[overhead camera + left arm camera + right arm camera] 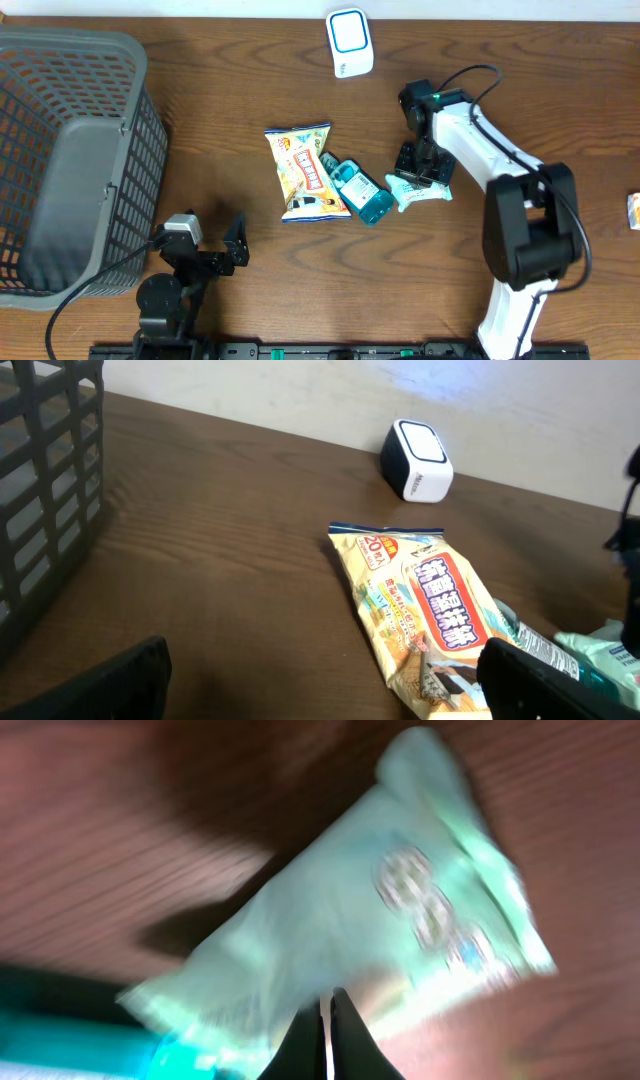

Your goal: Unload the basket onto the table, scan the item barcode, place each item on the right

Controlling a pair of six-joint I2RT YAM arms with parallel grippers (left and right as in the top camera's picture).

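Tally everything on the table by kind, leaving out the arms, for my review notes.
Basket: 1
Scanner: 1
Snack bag: 1
Teal bottle: 1
Mint packet: 1
Small item at the right edge: 1
Total: 6

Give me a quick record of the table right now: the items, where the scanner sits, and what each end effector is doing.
scanner: white scanner, far edge of the table, apart from the items
items: yellow snack bag, teal bottle, mint-green packet, clustered mid-table
basket: grey basket, left side
left end effector: open, empty, beside the basket
right end effector: shut, empty, just over the mint-green packet; wrist view blurred
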